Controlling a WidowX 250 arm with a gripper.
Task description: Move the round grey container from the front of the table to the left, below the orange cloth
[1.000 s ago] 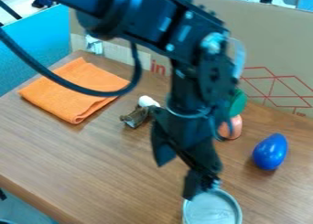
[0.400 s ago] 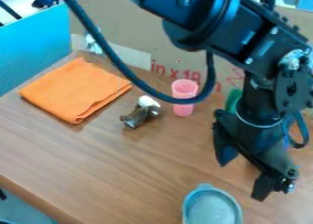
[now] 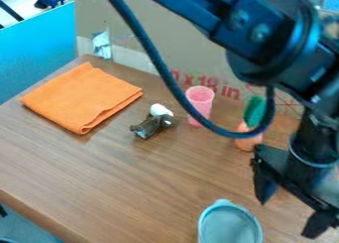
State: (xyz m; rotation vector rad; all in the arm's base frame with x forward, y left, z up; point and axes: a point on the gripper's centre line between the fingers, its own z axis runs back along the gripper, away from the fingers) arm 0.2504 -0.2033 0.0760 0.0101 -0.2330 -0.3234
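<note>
So the gripper (image 3: 289, 213) is hanging over the right side of the table (image 3: 165, 182), fingers spread wide, and I'm not seeing anything pinched between them. The bowl (image 3: 230, 231) is sitting upright at the front edge of the view, below and left of the gripper. The orange thing with the green top (image 3: 247, 144) is standing just left of the gripper's upper part, near the pink cup (image 3: 200, 95).

Handling-wise, I'm guessing the bowl is being light, fairly stiff plastic, so it's probably sliding if bumped. I'd be going for the rim, one finger inside and one outside. The orange one is looking light and smooth, maybe tippy, so I'd be gripping low across its body, leaving the green bit alone. Can't tell if that's bending.
</note>
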